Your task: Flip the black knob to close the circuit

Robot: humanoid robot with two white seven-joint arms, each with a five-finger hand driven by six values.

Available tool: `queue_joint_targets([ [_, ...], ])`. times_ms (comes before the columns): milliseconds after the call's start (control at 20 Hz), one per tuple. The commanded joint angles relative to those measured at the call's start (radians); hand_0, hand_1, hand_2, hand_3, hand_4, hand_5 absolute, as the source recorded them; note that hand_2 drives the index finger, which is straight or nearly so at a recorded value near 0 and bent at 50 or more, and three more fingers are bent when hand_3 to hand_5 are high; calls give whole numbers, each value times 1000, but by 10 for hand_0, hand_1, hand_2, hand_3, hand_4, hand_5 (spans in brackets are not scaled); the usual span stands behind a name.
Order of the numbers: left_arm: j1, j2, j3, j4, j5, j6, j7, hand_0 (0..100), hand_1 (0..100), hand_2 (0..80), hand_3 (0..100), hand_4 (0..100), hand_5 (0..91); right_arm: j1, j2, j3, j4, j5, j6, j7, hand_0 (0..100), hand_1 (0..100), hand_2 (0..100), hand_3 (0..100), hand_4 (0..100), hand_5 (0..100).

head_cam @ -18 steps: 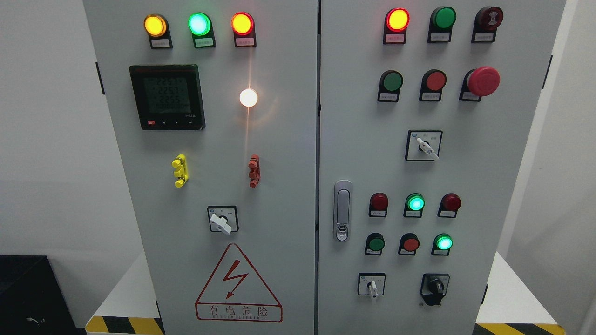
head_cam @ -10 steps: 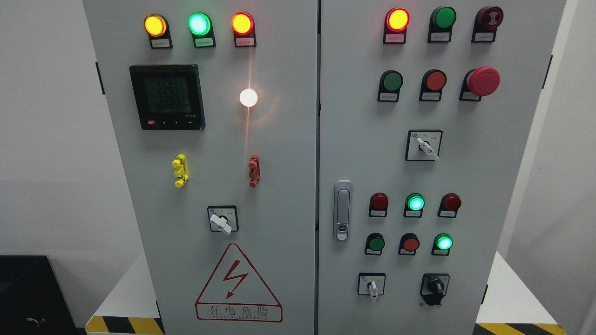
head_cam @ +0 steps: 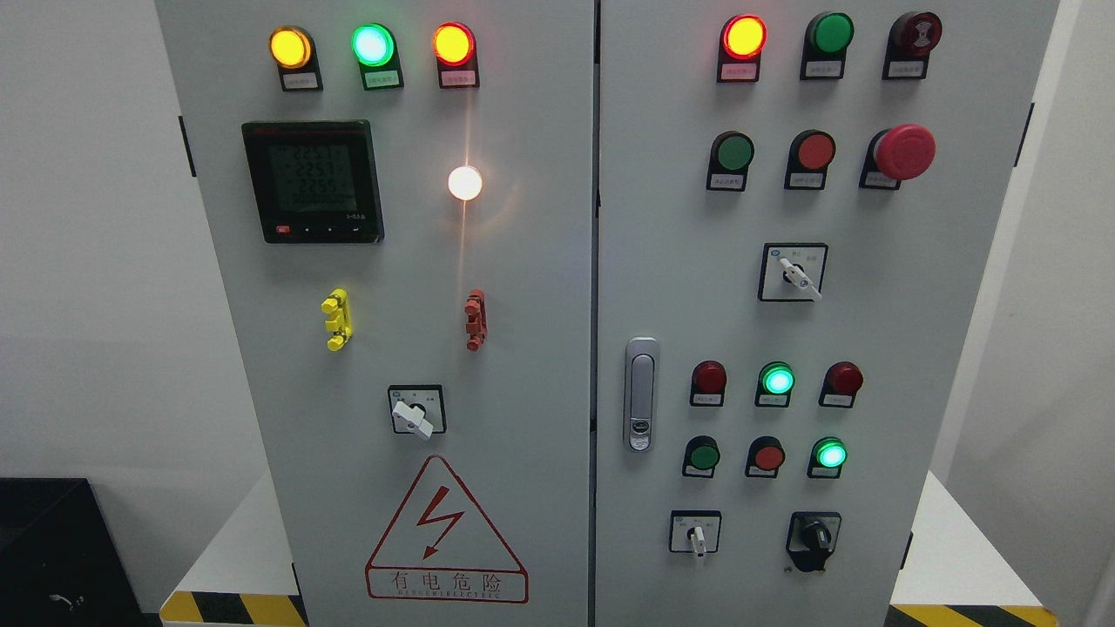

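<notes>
Nothing has moved since the earlier frames; neither hand is in view, so the state of the fingers cannot be told. The cabinet (head_cam: 523, 261) fills the view. The black knob (head_cam: 814, 535) sits untouched at the right door's lower right corner. Approach squarely, pinch only its handle, clear of the white selector (head_cam: 696, 535).

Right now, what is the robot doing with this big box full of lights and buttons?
Nothing is touching it yet. The robot is just looking at the grey cabinet, and neither of its hands shows in the picture. The black knob it is meant to turn sits at the bottom right of the right door, untouched. Several lights are glowing, like the green light at the top left.
</notes>
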Motion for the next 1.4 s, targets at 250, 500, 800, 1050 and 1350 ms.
queue_joint_targets([
  [250,21,1,-1,-23,0,0,0,120,556,0,0,0,0,-36,5,-28,-5,-13,-83,27,0,133,0,0,0,0],
  [500,21,1,0,-23,0,0,0,120,556,0,0,0,0,-53,17,-39,-48,-18,-85,27,0,128,0,0,0,0],
  [800,21,0,-1,-23,0,0,0,120,556,0,0,0,0,-14,29,-46,-239,-13,-85,16,0,124,0,0,0,0],
  [1050,21,0,0,-23,0,0,0,120,556,0,0,0,0,29,29,-31,-377,1,-85,-19,0,106,0,0,0,0],
  [1350,21,0,0,-23,0,0,0,120,556,0,0,0,0,60,31,-33,-503,174,-112,-101,0,84,6,85,12,0],
])
